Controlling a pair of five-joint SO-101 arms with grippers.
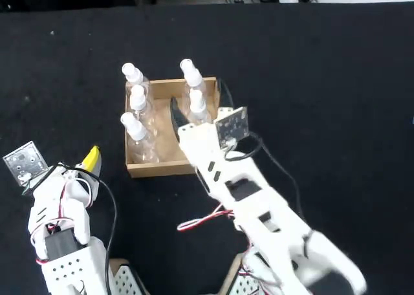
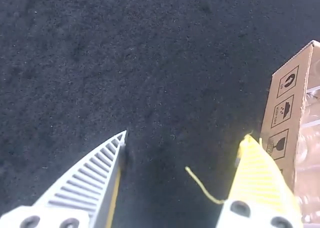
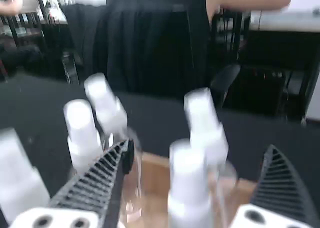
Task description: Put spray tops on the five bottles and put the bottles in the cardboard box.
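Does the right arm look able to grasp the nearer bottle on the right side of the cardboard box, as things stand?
Probably yes. The right gripper is open above the cardboard box, and that bottle's spray top stands between its fingers with nothing across. The bottle behind it is close, though.

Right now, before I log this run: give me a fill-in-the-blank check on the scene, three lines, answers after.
1. The brown cardboard box holds ___ clear plastic bottles, each with a white spray top.
2. The left gripper, one finger yellow, hangs ___ and empty over the black table beside the box.
3. The black-fingered right gripper hangs open directly above the ___.
Missing words: five; open; box.
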